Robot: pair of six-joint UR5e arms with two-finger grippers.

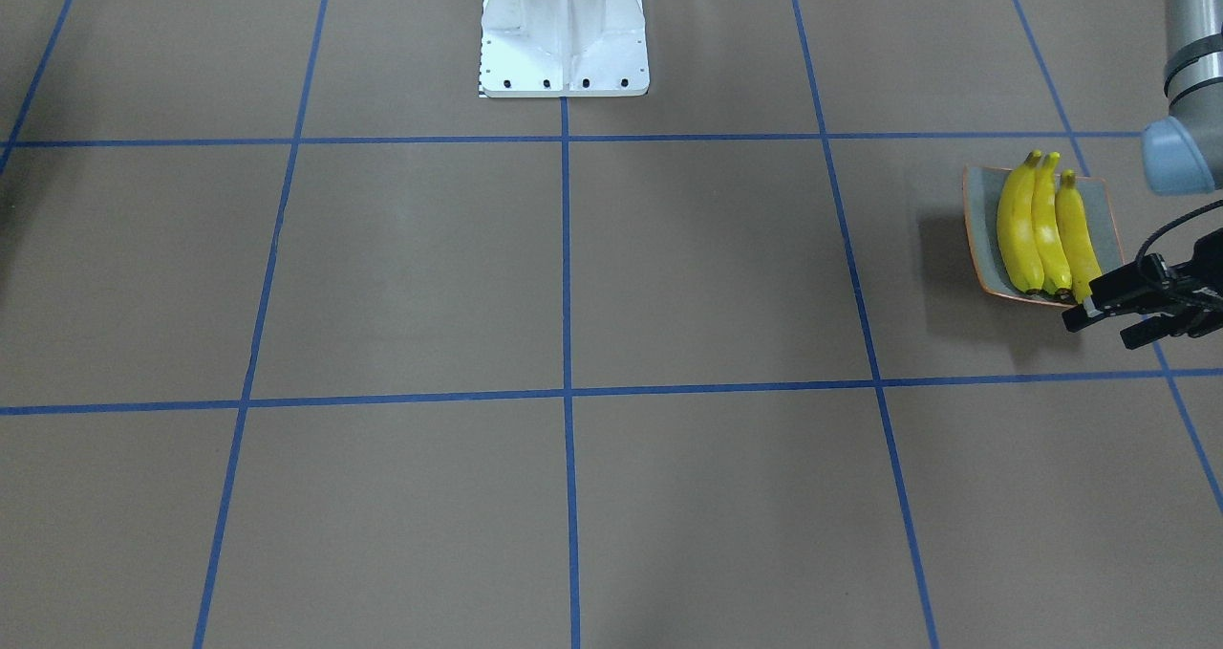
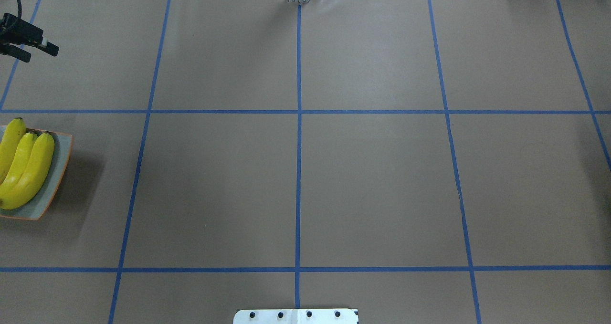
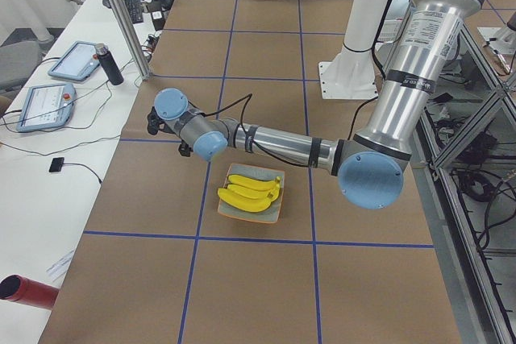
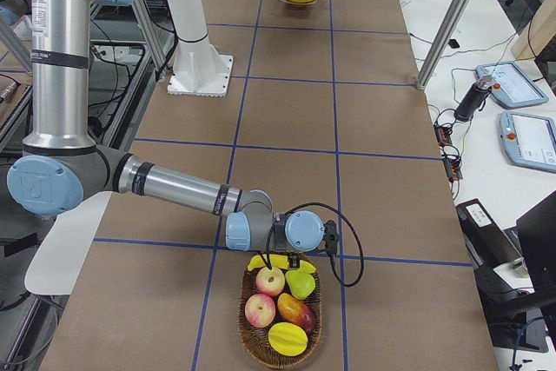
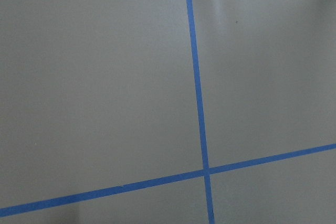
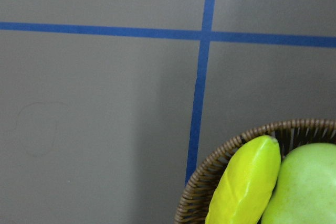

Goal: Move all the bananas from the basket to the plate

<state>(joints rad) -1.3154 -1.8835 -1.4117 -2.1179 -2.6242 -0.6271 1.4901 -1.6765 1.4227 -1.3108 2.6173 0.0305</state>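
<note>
Three yellow bananas (image 1: 1041, 233) lie side by side on the square grey-green plate (image 1: 979, 238) at the table's left end, also seen as bananas (image 2: 26, 169) on the plate (image 2: 57, 181). My left gripper (image 1: 1108, 327) hovers just past the plate's front corner, open and empty; overhead the left gripper (image 2: 42, 54) sits beyond the plate. A paler banana (image 6: 244, 182) lies in the wicker basket (image 6: 210, 163) at the far right end. My right gripper (image 4: 328, 239) hangs over the basket's (image 4: 246, 323) near rim; it is open.
The basket also holds two apples (image 4: 269, 281), a green fruit (image 6: 307, 187), a mango (image 4: 295, 308) and a yellow fruit (image 4: 287, 338). The white robot base (image 1: 564, 32) stands at mid-table. Blue tape lines grid the brown tabletop.
</note>
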